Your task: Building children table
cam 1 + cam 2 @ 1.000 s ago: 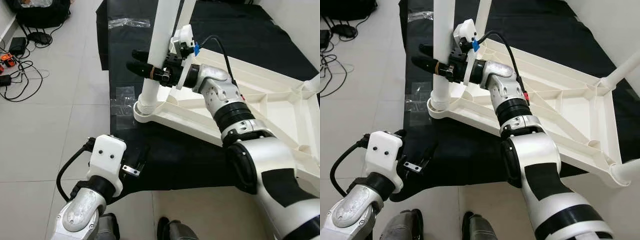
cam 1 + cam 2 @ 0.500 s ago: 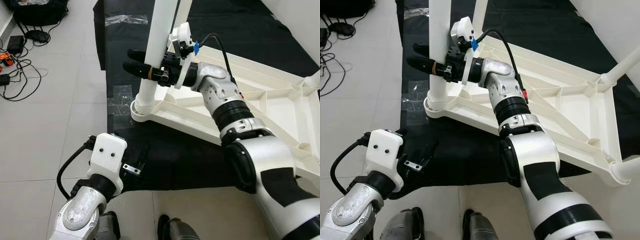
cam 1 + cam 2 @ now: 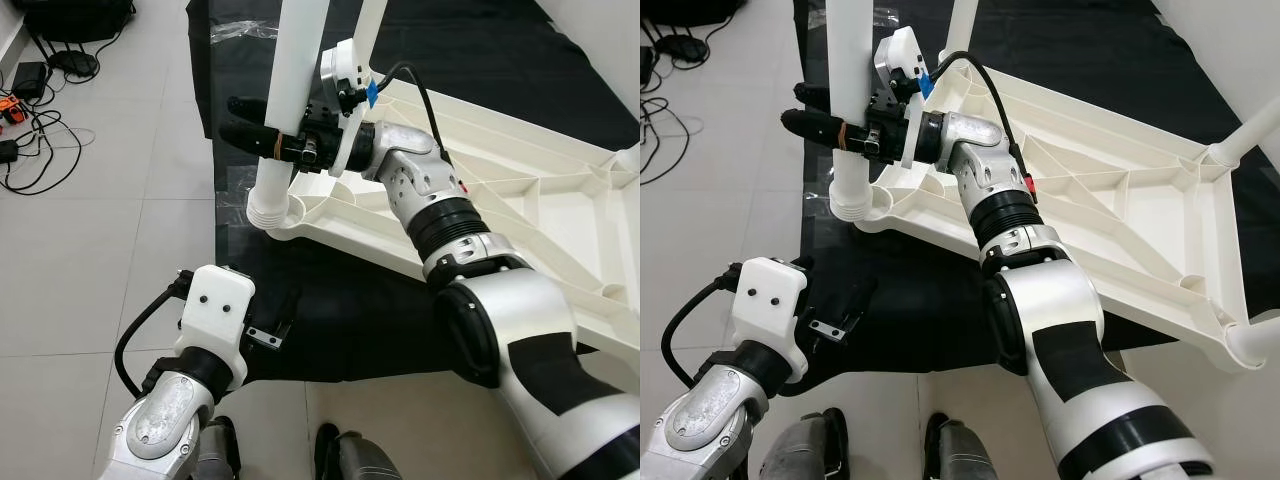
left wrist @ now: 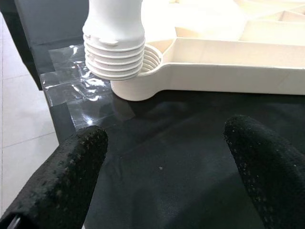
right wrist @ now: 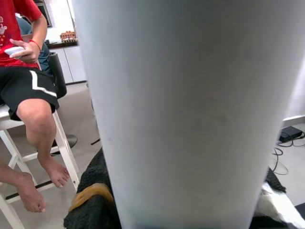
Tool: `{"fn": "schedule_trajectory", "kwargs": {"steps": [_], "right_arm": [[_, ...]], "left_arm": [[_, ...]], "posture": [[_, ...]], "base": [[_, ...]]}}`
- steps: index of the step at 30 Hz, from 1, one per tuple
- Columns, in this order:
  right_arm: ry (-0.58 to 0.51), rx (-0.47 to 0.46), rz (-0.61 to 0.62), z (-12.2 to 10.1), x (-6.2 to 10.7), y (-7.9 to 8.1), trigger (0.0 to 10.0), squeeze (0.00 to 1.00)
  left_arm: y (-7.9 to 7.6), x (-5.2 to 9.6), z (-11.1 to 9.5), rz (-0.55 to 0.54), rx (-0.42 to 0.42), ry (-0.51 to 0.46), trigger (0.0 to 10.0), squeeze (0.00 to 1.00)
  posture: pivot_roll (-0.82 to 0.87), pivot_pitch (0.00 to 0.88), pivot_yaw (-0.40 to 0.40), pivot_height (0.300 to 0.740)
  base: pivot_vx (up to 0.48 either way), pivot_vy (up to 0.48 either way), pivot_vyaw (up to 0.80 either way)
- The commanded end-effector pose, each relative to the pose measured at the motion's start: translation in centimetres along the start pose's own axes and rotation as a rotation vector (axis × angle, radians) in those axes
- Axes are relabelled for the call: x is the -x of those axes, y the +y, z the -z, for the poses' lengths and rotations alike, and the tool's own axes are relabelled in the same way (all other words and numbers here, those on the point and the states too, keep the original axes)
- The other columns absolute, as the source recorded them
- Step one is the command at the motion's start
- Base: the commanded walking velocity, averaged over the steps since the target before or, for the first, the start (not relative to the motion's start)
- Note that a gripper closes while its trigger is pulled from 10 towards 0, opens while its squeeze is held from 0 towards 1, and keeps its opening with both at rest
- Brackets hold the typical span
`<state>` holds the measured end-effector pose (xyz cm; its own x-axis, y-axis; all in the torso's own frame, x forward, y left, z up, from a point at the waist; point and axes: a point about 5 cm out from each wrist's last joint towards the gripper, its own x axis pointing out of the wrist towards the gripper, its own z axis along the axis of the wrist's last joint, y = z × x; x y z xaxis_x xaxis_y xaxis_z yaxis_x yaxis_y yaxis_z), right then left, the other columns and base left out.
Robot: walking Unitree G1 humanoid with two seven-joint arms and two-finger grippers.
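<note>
The white table top (image 3: pixel 520 215) lies upside down on a black mat (image 3: pixel 340 310). My right gripper (image 3: pixel 233 119) is shut on a white table leg (image 3: pixel 283 90), holding it nearly upright at the near left corner. The leg's threaded end (image 4: pixel 114 52) hangs at the left rim of the corner socket (image 4: pixel 151 59), off centre and not seated. My left gripper (image 4: pixel 167 143) is open low over the mat, a short way in front of that corner. Other legs stand on the table top, at the far corner (image 3: pixel 368 35) and on the right (image 3: pixel 1243 140).
Cables (image 3: pixel 35 140) and a black bag (image 3: pixel 75 15) lie on the tiled floor to the left. Clear plastic wrap (image 3: pixel 245 35) and clear plastic pieces (image 4: pixel 81 90) lie on the mat. A person sits on a white chair (image 5: pixel 28 86) beyond the leg.
My right gripper has carried the leg to the left, and its threaded end has slid from over the socket toward the socket's left rim. The left arm has stayed put.
</note>
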<state>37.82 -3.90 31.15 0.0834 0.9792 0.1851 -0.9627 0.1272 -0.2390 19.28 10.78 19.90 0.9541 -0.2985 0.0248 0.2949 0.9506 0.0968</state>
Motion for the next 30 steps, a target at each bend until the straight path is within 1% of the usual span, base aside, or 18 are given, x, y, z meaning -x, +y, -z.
{"fn": "schedule_trajectory", "kwargs": {"steps": [1, 6, 10, 15, 23, 30], "right_arm": [[-0.002, 0.034, -0.022, -0.8, -0.3, 0.0, 10.0, 0.00], [0.005, 0.056, -0.020, -1.6, 0.3, -0.4, 10.0, 0.00], [0.024, 0.080, -0.052, -2.4, 0.7, -0.5, 10.0, 0.00], [0.040, 0.090, -0.089, -2.8, 0.9, -0.4, 10.0, 0.00], [0.046, 0.096, -0.116, -2.6, 0.6, -0.1, 10.0, 0.00], [0.067, 0.102, -0.086, -1.7, 0.1, 0.0, 10.0, 0.00]], "left_arm": [[-0.4, 0.2, 0.2, 0.014, 0.008, 0.018, 10.0, 0.00], [-0.3, 0.2, 0.2, 0.012, 0.006, 0.020, 10.0, 0.00], [-0.3, 0.2, 0.3, 0.011, 0.005, 0.020, 10.0, 0.00], [-0.3, 0.1, 0.2, 0.013, 0.004, 0.020, 10.0, 0.00], [-0.3, 0.1, 0.3, 0.014, 0.001, 0.021, 10.0, 0.00], [-0.4, 0.1, 0.2, 0.016, 0.001, 0.018, 10.0, 0.00]], "posture": [[0.10, 0.301, -0.149, 0.740], [0.10, 0.299, -0.148, 0.740], [0.09, 0.298, -0.150, 0.740], [0.09, 0.298, -0.148, 0.740], [0.09, 0.297, -0.144, 0.740], [0.10, 0.292, -0.145, 0.740]], "base": [[0.000, 0.000, 0.00], [0.000, 0.000, 0.00], [0.000, 0.000, 0.00], [0.000, 0.000, 0.00], [0.000, 0.000, 0.00], [0.000, 0.000, 0.00]]}}
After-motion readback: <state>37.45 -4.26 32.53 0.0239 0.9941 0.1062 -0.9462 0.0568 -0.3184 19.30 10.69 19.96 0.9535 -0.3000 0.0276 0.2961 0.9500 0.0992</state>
